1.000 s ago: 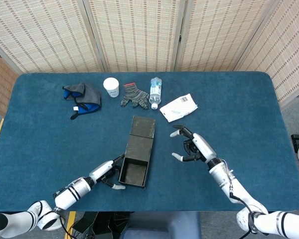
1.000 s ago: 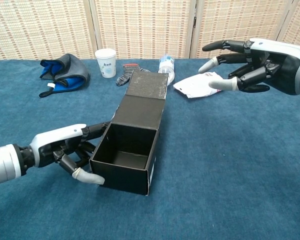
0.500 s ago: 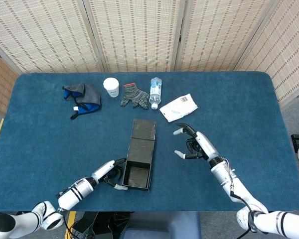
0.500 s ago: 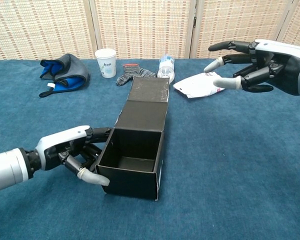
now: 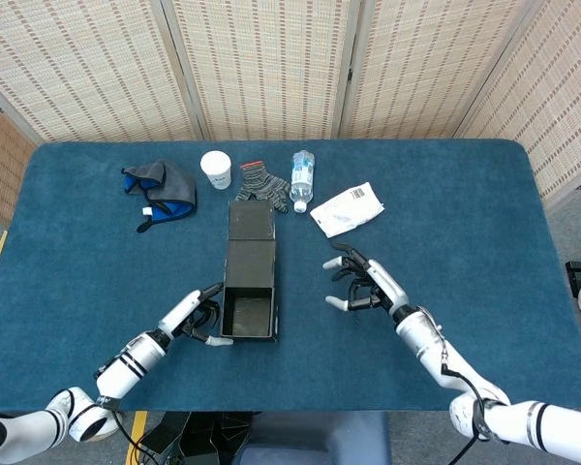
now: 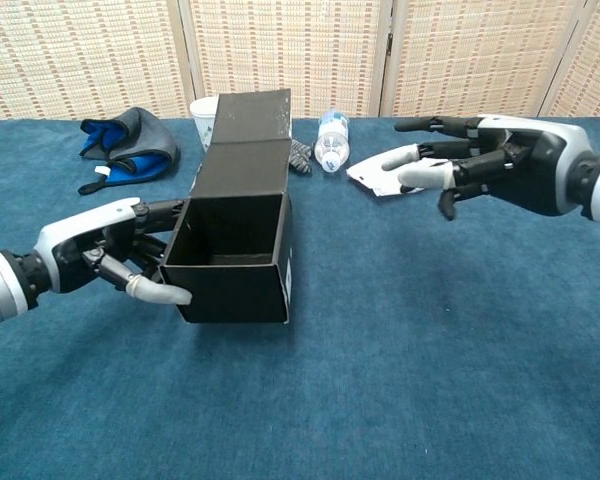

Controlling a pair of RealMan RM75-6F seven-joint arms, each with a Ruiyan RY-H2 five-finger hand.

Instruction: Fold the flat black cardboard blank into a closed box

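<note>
We see the box (image 6: 235,240) above the table (image 5: 484,213), its left wall grasped by our left hand (image 6: 110,255); our right hand (image 6: 480,165) hovers released, well apart to its right.

My left hand (image 6: 115,262) sits low near the table's near edge, forearm stretched in from the near left corner, fingers curled against the side of the black box (image 6: 235,235). My right hand (image 6: 485,165) hovers clear of the tabletop right of centre, holding nothing, fingers spread and pointing left.
</note>
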